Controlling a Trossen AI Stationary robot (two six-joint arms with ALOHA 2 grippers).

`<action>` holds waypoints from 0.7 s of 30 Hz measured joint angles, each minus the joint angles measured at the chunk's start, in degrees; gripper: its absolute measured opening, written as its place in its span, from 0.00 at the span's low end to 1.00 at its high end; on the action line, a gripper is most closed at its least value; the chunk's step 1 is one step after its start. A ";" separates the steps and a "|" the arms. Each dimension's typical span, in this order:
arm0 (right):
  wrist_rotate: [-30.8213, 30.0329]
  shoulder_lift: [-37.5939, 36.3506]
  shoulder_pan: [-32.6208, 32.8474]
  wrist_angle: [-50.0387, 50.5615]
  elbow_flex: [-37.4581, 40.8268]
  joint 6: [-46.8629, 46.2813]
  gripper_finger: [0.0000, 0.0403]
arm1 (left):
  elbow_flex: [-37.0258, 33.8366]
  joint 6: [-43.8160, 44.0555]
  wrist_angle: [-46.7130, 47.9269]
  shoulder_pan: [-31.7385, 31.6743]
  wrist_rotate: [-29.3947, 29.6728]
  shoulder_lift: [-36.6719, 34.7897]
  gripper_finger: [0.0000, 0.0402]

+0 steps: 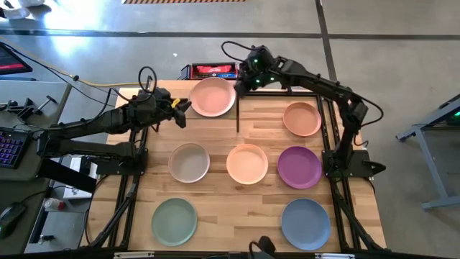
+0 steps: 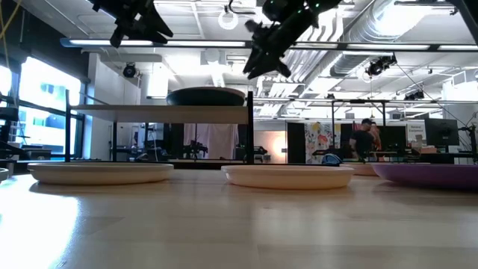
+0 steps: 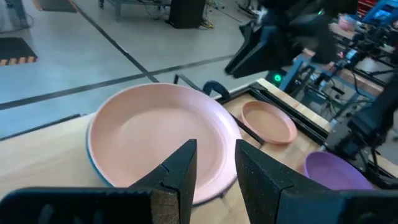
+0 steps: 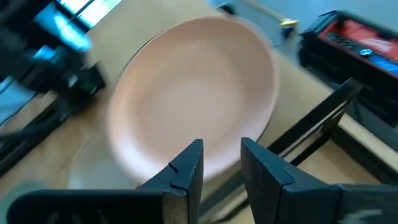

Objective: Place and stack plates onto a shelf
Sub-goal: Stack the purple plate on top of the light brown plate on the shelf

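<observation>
A pink plate (image 1: 212, 96) (image 3: 161, 134) (image 4: 193, 99) lies on top of a teal plate, whose rim (image 3: 93, 165) shows beneath it. Both sit on the light-wood shelf (image 1: 215, 124) (image 2: 149, 112) at the table's far left. My left gripper (image 1: 183, 109) (image 3: 216, 155) hovers open at the plate's left rim. My right gripper (image 1: 241, 80) (image 4: 222, 155) hovers open at its right rim. In the low view both hang above the shelf, clear of the stack (image 2: 205, 96).
Six more plates rest flat on the tabletop: peach-brown (image 1: 302, 119), beige (image 1: 189, 162), peach (image 1: 247, 163), purple (image 1: 299, 167), sage green (image 1: 174, 221) and blue (image 1: 305, 223). A red-and-black box (image 1: 212, 70) sits past the far edge. A person stands far off in the room (image 2: 366, 138).
</observation>
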State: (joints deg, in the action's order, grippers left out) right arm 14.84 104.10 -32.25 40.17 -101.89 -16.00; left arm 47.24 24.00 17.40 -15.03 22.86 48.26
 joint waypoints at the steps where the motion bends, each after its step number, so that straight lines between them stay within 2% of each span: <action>1: 1.32 -0.84 0.00 1.45 0.00 1.34 0.22 | 0.00 0.00 0.52 0.01 -0.40 -0.01 0.24; 5: 6.19 -3.58 0.46 6.75 0.00 4.96 0.22 | 0.00 -0.14 3.38 0.00 -1.81 -0.01 0.24; 11: 6.75 -6.05 2.87 17.51 0.00 2.95 0.22 | 0.00 -1.61 6.26 0.00 -1.87 0.01 0.24; 16: 3.90 -6.10 8.58 30.71 0.02 1.90 0.22 | 0.00 -1.66 6.43 0.09 -3.07 0.01 0.24; 21: -1.01 -6.02 16.23 33.91 3.72 0.87 0.22 | 0.00 -1.72 8.36 0.09 -3.73 0.01 0.24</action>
State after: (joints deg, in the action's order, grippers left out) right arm 13.84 98.08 -16.02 74.08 -98.16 -15.13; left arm 47.24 22.28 25.77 -14.94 19.13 48.27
